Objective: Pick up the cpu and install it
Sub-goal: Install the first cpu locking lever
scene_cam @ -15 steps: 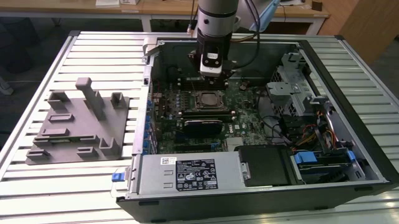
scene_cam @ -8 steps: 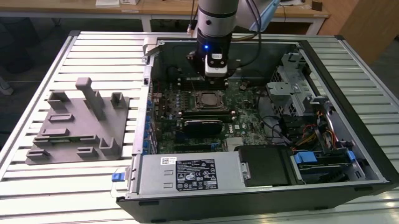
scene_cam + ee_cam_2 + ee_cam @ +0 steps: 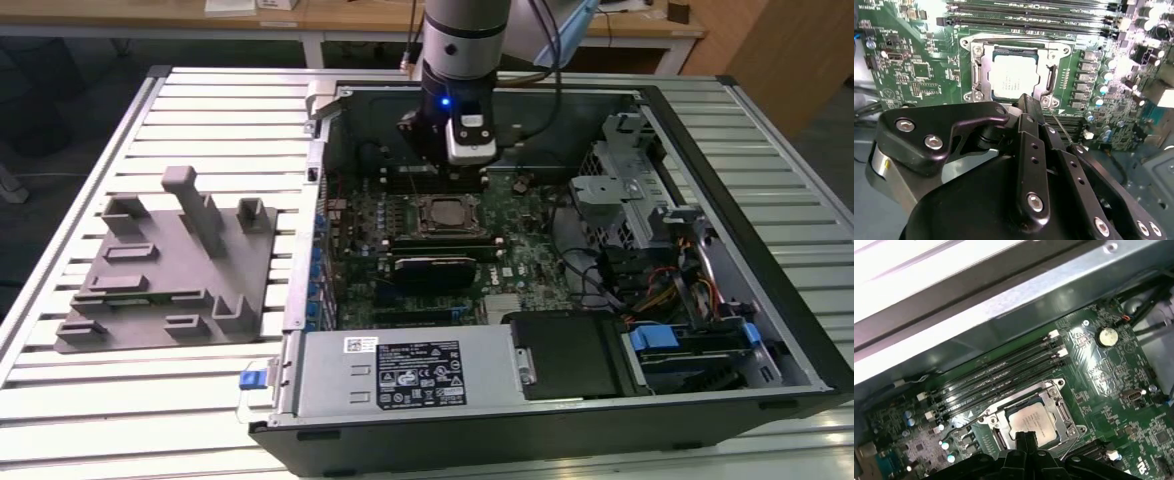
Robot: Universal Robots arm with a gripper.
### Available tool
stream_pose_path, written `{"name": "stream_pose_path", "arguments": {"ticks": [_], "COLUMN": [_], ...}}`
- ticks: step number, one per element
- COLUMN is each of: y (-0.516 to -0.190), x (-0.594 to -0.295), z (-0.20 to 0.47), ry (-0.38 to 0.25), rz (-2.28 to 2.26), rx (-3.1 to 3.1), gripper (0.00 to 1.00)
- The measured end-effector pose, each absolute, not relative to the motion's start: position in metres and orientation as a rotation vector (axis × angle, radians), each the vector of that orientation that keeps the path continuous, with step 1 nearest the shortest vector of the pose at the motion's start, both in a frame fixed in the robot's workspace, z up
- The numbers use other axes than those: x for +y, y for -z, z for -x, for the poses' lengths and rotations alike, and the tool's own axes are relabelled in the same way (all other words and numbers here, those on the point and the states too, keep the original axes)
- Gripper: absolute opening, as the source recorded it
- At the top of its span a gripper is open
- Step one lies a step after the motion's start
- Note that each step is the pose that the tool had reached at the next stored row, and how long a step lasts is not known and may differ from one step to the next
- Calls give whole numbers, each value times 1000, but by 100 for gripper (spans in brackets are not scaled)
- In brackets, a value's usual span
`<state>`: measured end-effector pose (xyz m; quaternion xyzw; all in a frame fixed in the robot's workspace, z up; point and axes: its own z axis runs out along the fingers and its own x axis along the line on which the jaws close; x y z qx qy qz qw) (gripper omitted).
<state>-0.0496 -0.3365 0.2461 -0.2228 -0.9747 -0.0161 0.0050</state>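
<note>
Fixture (image 3: 167, 270) is sitting on the table (image 3: 80, 130) near its left edge in the exterior view, a thin green stick in its long slot. Right of it, the open case (image 3: 747, 190). The cpu (image 3: 1013, 79) is already lying in the socket (image 3: 976, 70) mid-board, load frame down, not clamped. Gripper (image 3: 1025, 439) is hovering just over the chip's edge, fingers pressed together, holding nothing. I'd judge placement done and seating under way; the next move needs care with chip alignment and frame clamping.
</note>
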Motion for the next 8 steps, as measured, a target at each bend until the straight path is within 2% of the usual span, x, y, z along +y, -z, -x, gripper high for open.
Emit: {"name": "stream_pose_path", "arguments": {"ticks": [8], "y": [-246], "x": [-337], "z": [50], "ry": [50], "rz": [579], "rx": [-3076], "gripper": [11]}}
